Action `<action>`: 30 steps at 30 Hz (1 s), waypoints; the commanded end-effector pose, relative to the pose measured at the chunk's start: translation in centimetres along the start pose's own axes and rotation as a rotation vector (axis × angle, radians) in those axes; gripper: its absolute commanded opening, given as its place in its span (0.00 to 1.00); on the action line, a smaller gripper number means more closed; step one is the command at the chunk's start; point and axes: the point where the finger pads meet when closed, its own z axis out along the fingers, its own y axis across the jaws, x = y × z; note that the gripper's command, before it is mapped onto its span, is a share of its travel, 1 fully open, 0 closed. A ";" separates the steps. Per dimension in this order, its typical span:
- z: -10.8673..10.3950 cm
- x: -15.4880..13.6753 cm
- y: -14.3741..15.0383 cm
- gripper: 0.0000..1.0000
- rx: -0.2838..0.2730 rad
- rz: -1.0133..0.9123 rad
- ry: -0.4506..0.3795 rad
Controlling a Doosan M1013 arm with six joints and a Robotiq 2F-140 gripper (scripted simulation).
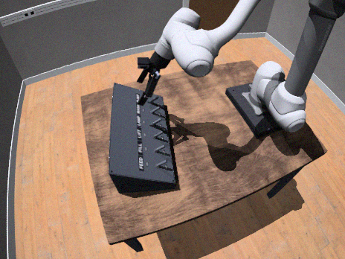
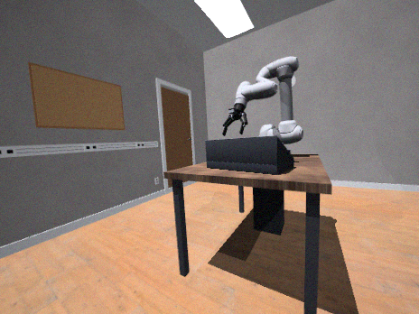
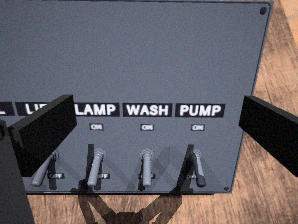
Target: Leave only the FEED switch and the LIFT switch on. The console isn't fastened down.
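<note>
The dark console (image 1: 124, 138) (image 2: 244, 152) (image 3: 150, 50) stands on the table with a row of six switches. In the wrist view the PUMP lever (image 3: 199, 171), WASH lever (image 3: 147, 171), LAMP lever (image 3: 95, 171) and LIFT lever (image 3: 43, 171) all tilt down to the OFF side. The LIFT label is partly hidden by a finger. The FEED and FILL levers are outside the wrist view, and too small in the top view to read surely. My gripper (image 1: 140, 91) (image 2: 233, 133) (image 3: 158, 110) is open and empty above the console's PUMP end, its fingers spread across the label row.
The wooden table (image 1: 201, 186) (image 2: 253, 179) carries the console and the arm's dark base plate (image 1: 243, 108). The arm reaches over from the base side and casts a shadow between base and console. The console's PUMP end lies near a table edge.
</note>
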 end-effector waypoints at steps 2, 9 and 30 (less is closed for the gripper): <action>-0.1 -0.1 0.7 1.00 0.002 0.006 0.003; -0.1 -0.1 1.9 1.00 0.001 0.006 0.003; -0.1 -0.1 7.2 1.00 0.002 0.006 0.000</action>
